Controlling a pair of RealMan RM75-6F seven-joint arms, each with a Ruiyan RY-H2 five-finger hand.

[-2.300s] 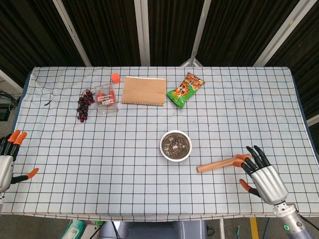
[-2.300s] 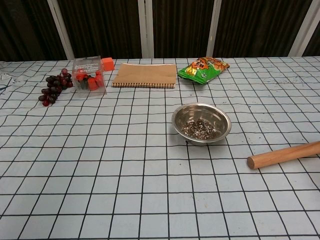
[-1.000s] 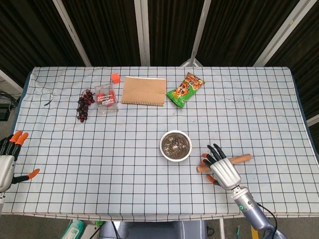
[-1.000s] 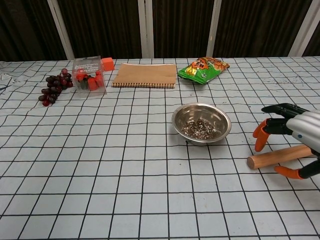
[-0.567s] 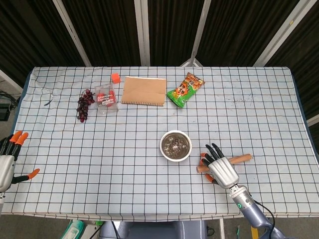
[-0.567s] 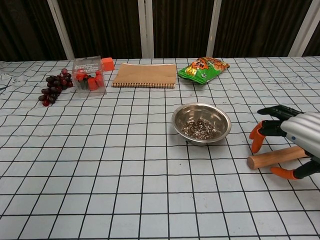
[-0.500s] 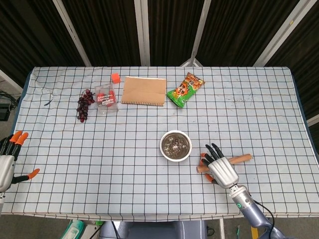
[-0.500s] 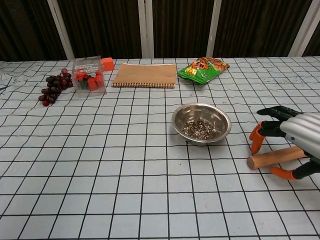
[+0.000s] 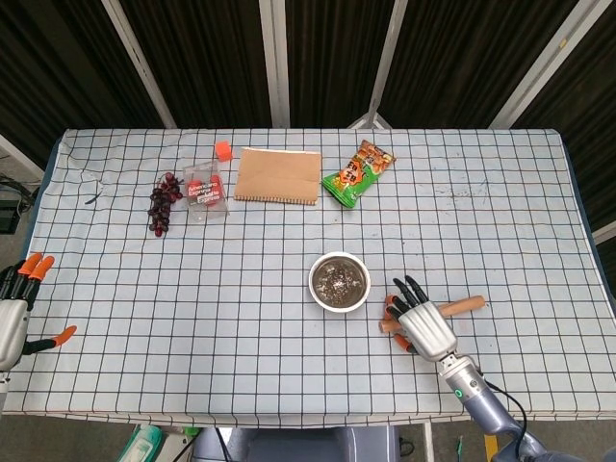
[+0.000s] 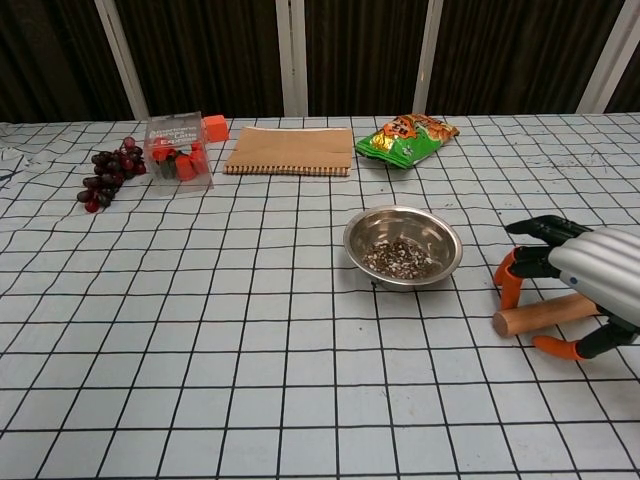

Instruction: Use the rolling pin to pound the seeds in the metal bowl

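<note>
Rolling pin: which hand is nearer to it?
The right hand. It is over the rolling pin, fingers spread around it near the bowl-side end. The left hand is at the table's far left edge.

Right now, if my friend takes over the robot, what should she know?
Right hand is over the rolling pin, fingers spread around it, not gripping yet.
Left hand is open at the table's left edge, holding nothing.
The rolling pin lies flat on the table, right of the metal bowl.
The seeds are in the bowl.
Done: reaching the pin.
Left: grasp it, lift it, pound the seeds.
</note>
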